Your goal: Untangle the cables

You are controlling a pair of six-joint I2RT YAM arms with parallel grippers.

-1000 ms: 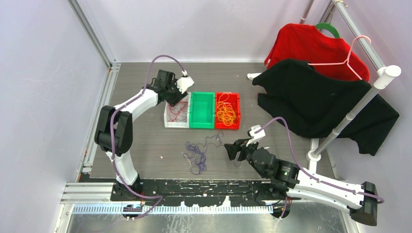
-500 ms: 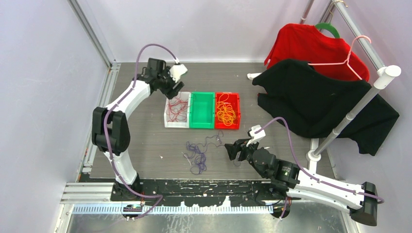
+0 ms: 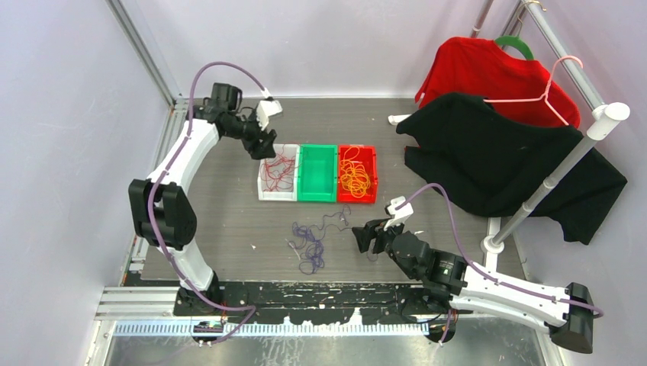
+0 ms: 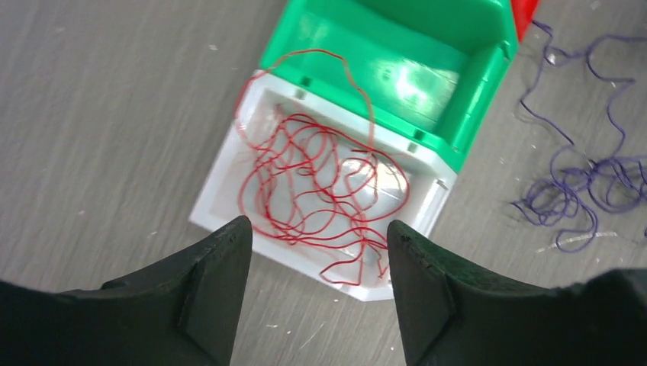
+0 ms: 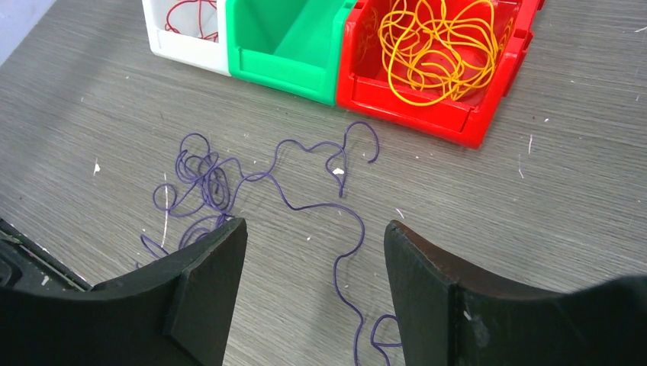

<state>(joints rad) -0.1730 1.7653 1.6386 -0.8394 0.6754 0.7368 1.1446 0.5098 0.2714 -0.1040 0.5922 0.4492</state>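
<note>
Counter (image 3: 229, 221): we are finding the purple cable (image 3: 309, 245) sprawling near the front edge, its tail trailing rightward | red cable (image 3: 278, 174) lying in the white bin (image 3: 276, 196), orange cable (image 3: 355, 177) in the red bin (image 3: 357, 198) | right claw (image 3: 365, 238) gaping, empty, hovering just right of that tail, the nearer arm | left claw (image 3: 263, 146) gaping, empty, by the white bin's far-left corner

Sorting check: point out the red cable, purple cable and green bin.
red cable (image 4: 317, 187): left wrist view, tangle's middle.
purple cable (image 5: 207, 181): right wrist view, looped clump.
green bin (image 3: 317, 174): top external view, bare floor.
</note>
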